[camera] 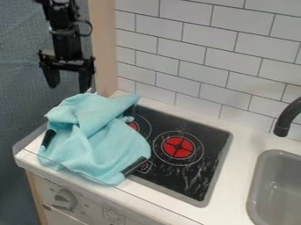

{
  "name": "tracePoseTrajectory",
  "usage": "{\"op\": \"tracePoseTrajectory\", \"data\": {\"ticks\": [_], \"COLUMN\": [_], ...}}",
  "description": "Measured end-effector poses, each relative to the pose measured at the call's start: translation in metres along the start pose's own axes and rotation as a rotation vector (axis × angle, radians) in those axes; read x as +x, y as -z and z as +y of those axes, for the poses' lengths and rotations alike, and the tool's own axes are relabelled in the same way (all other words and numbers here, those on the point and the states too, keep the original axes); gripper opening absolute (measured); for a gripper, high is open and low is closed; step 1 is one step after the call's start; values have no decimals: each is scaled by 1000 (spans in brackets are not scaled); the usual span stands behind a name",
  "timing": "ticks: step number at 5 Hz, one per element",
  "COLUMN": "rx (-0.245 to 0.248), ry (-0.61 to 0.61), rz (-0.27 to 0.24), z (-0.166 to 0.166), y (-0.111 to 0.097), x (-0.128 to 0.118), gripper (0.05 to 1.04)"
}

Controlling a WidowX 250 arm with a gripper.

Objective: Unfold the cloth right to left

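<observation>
The black gripper [68, 83] hangs at the upper left, above and a little behind the cloth, its two fingers spread wide with nothing between them. The light blue cloth [100, 136] lies crumpled and bunched over the left part of the stove and the counter's left corner. Its folds overlap, with one corner pointing toward the wall at the upper right. Dark pieces show at the cloth's left side and at its lower right edge; what they are I cannot tell.
The black stovetop [203, 178] with red burner discs extends right of the cloth. A grey sink [267, 189] and black faucet [286, 117] stand at the right. White tiled wall [203, 48] rises behind; a knob [64, 199] is on the front.
</observation>
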State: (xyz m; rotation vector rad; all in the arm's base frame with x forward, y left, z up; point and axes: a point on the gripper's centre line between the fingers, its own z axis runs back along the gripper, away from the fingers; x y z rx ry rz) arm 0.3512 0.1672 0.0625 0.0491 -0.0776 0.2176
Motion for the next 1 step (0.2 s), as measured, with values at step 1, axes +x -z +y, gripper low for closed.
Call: {"op": "tracePoseTrajectory", "data": {"ticks": [1], "rx": [1], "ry": [1], "rz": [-6], "z": [0], "y": [-3], "x": [0], "gripper": [999]}}
